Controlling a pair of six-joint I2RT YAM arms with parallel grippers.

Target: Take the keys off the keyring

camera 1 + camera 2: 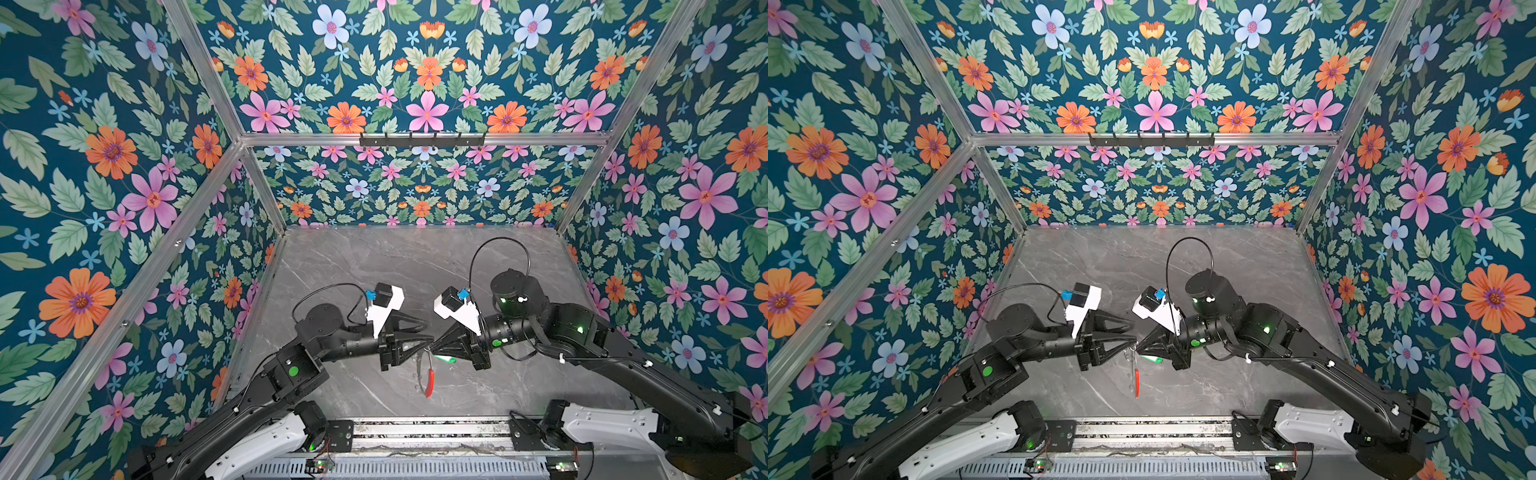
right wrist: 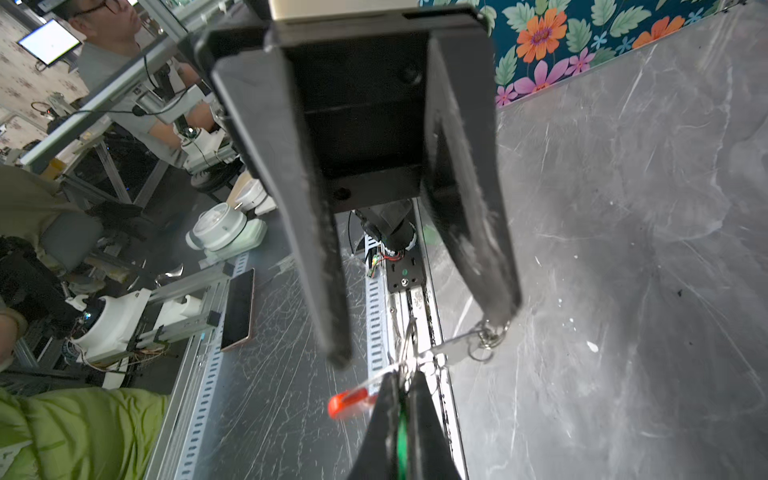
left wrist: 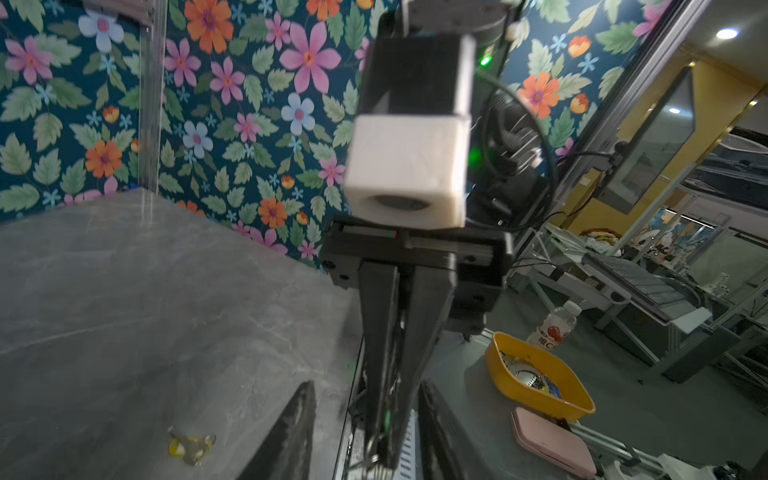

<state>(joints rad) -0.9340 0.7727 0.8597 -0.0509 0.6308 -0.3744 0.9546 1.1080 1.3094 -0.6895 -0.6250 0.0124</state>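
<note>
We find short brass-yellow key [image 3: 189, 446] loose on grey marble table [image 3: 124, 291]; right pincer [image 2: 403, 378] clamps dark green-tagged key [image 2: 401, 432], grey red-segmented keyring [image 1: 430, 380] dangling; left pincer [image 2: 419, 330] wide, empty. Likely half done.

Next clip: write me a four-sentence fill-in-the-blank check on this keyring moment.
1. The yellow key lies on the ___, off the keyring.
2. The right gripper is ___ on the green-tagged key.
3. The left gripper has its jaws ___.
4. The keyring's coloured segment is ___.
Missing words: table; shut; open; red.
</note>
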